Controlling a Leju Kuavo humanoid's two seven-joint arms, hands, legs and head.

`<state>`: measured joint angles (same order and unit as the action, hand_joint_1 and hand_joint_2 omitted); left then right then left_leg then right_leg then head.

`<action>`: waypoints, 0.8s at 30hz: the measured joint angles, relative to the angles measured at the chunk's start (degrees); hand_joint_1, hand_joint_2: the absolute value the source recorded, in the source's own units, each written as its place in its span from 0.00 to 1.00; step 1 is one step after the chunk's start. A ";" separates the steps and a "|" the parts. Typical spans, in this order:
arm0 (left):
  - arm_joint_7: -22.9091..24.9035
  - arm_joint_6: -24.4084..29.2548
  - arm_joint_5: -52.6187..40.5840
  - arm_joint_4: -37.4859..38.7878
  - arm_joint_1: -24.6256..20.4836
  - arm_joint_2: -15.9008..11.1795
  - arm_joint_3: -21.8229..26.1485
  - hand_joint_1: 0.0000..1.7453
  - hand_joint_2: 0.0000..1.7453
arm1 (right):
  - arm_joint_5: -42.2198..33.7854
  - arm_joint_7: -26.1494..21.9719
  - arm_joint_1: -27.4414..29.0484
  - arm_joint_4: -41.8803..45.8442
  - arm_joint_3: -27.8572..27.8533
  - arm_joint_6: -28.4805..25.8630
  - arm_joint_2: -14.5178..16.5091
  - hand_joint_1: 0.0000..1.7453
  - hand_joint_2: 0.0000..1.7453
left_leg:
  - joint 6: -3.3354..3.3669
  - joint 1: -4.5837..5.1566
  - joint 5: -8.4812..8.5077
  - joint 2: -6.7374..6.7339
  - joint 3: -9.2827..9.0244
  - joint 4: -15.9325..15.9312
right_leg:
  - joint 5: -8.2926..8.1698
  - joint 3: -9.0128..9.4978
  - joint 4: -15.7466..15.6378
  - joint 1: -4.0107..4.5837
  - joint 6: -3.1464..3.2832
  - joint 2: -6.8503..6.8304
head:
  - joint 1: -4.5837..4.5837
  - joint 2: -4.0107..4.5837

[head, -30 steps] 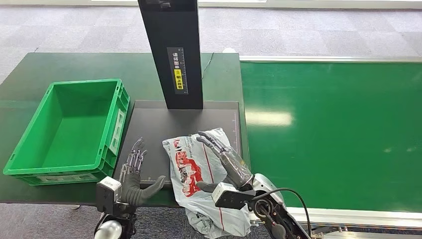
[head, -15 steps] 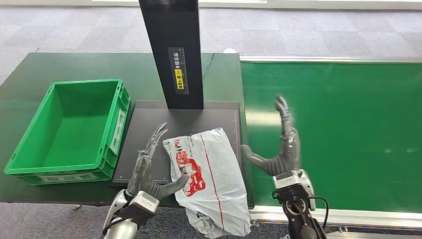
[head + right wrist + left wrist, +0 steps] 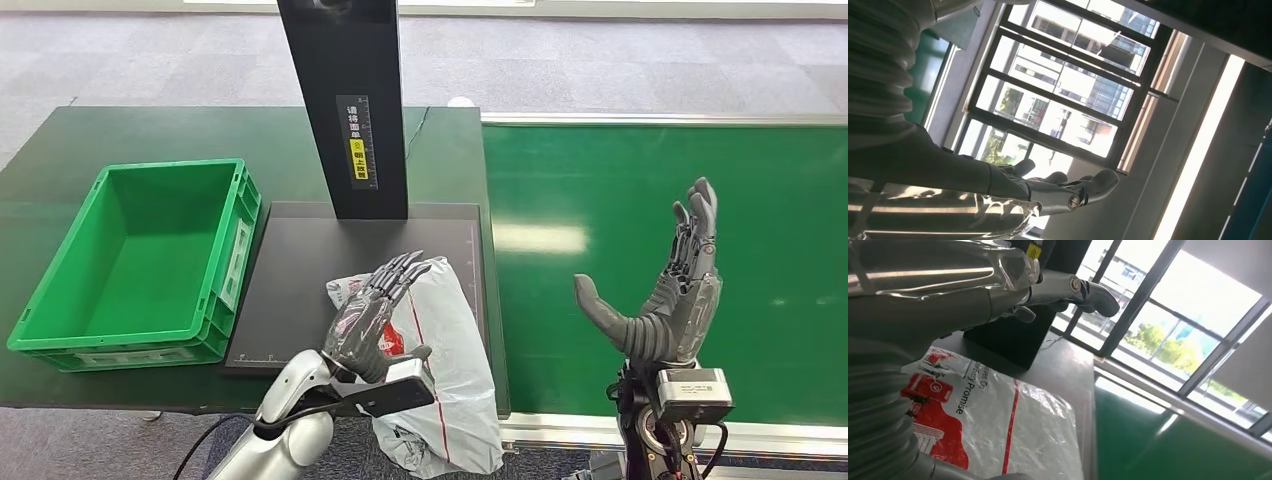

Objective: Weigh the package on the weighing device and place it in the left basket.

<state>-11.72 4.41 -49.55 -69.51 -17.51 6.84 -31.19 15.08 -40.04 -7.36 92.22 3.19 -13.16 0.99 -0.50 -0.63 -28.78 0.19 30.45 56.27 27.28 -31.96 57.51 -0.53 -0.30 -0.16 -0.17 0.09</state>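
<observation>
**Package on the scale, left hand over it**

My left hand [image 3: 375,315] lies over the package [image 3: 440,340], fingers stretched forward across the red print; I cannot tell whether they press on it, and nothing is gripped. The package, a white plastic bag with a red stripe, rests on the black scale [image 3: 300,275], its near end drooping over the front edge of the surface [image 3: 150,130]. In my left wrist view the bag [image 3: 998,425] spreads flat beneath my arm, with my fingers [image 3: 1088,290] extended above it. The scale's black post [image 3: 345,100] stands upright behind the bag. The green basket [image 3: 60,270] sits just left of the scale, nothing inside it. My right hand [image 3: 665,300] is raised above the green belt [image 3: 650,170], well apart from the bag, fingers spread upward, thumb out, holding nothing. In my right wrist view its fingers [image 3: 1088,187] reach toward windows.
</observation>
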 joint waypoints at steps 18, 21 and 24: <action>6.56 -2.72 -6.12 16.84 -7.63 2.87 -1.33 0.06 1.00 | 2.82 0.01 -0.36 0.32 -3.45 2.11 2.71 0.00 1.00 | 0.00 0.00 0.02 -0.03 0.01 0.00 | -0.03 -0.01 0.00 0.00 0.00 0.02 | 0.02 0.00; 6.66 -3.22 -6.22 17.44 -7.79 2.98 -1.32 0.60 1.00 | 3.03 0.07 -0.35 0.32 -3.55 2.26 2.76 0.00 1.00 | 0.00 0.00 0.02 -0.03 0.01 0.00 | -0.03 0.00 0.00 0.00 0.00 0.02 | 0.01 -0.01; 6.92 -3.58 -6.59 18.04 -7.83 3.08 -1.32 0.88 1.00 | 3.28 0.18 -0.34 0.32 -3.67 2.33 2.85 0.00 1.00 | 0.00 0.00 0.02 -0.02 0.01 0.00 | -0.03 0.00 0.00 0.00 0.00 0.02 | 0.01 0.00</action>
<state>-4.79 0.84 -56.13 -51.46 -25.34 9.92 -32.51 18.37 -39.86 -7.71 92.54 -0.48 -10.83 3.84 -0.50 -0.63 -28.76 0.16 30.45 56.27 27.25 -31.96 57.51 -0.53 -0.30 -0.14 -0.16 0.09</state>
